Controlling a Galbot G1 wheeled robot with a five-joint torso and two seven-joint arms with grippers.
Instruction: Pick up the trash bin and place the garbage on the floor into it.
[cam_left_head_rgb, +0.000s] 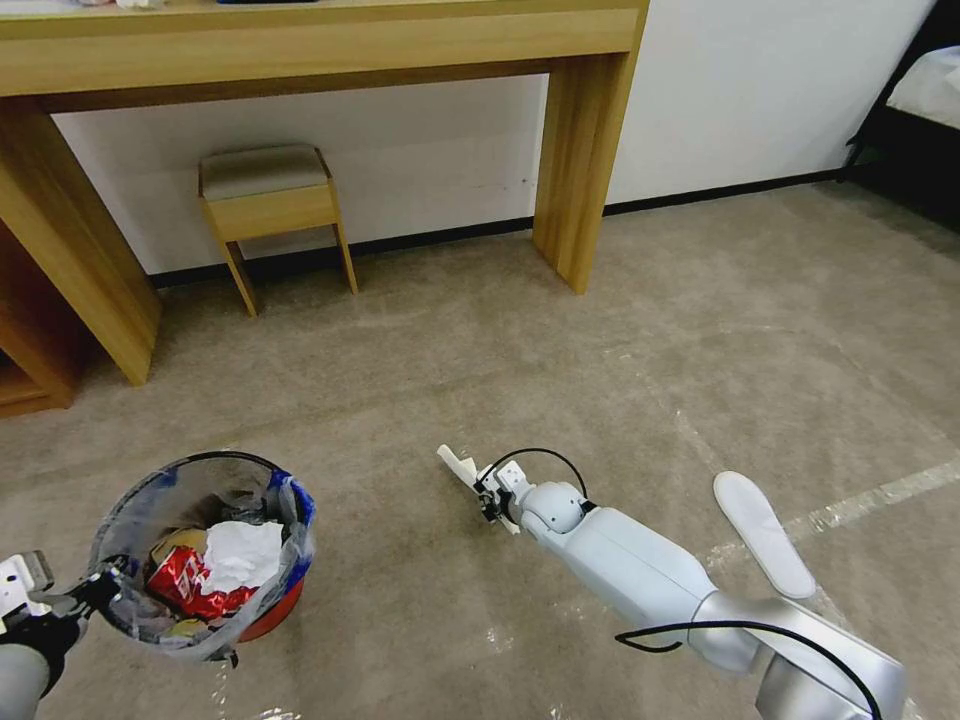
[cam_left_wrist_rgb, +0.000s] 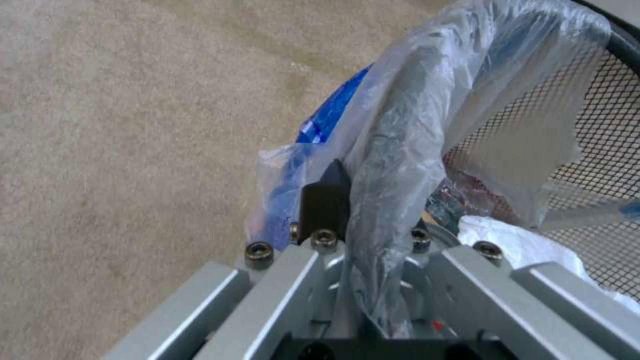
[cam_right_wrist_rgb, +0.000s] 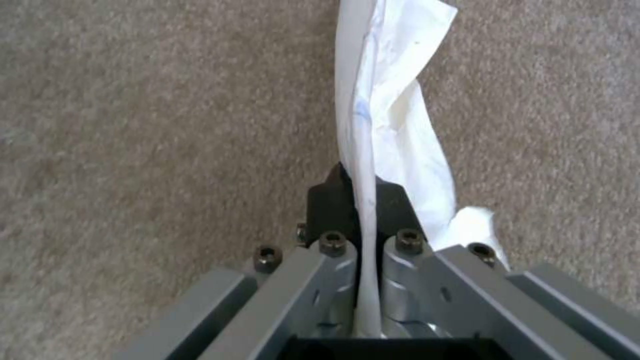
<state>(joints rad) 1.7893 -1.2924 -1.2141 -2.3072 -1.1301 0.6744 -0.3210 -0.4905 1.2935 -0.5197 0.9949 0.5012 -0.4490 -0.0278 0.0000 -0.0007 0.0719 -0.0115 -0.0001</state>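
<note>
Room: beige-brown short-pile carpet floor (cam_left_head_rgb: 560, 340) crossed by shiny clear tape lines, white wall with a dark skirting at 12 o'clock.
Furniture: light wooden worktop (cam_left_head_rgb: 300, 45) on slab legs along the wall, a small wooden stool with a grey padded seat (cam_left_head_rgb: 268, 200) tucked under it; dark bed frame corner at 2 o'clock.
Trash bin: small round red bucket with a dark mesh wall and rim, lined with a crinkly clear plastic bag with blue print (cam_left_head_rgb: 205, 545), at 8 o'clock in the head view, tilted a little toward the camera.
Bin contents: crumpled white tissue (cam_left_head_rgb: 243, 553) on top of a crushed red can or wrapper (cam_left_head_rgb: 190, 585).
Left gripper: (cam_left_head_rgb: 100, 590) at the near rim of the bin; in the left wrist view its dark fingers (cam_left_wrist_rgb: 325, 202) are closed tight on a fold of the clear plastic bag hanging over the edge.
Right gripper: (cam_left_head_rgb: 488, 490) at the centre of the head view, arm stretched forward and low over the carpet, pointing to 11 o'clock.
Right fingers: (cam_right_wrist_rgb: 327, 200) pinched together on a thin crumpled white sheet of paper (cam_right_wrist_rgb: 390, 110) with faint blue marks, which sticks out past the fingertips.
Other litter: flat white slipper (cam_left_head_rgb: 762, 532) on the carpet at 4 o'clock, just beside the right forearm, lying across a tape line.
</note>
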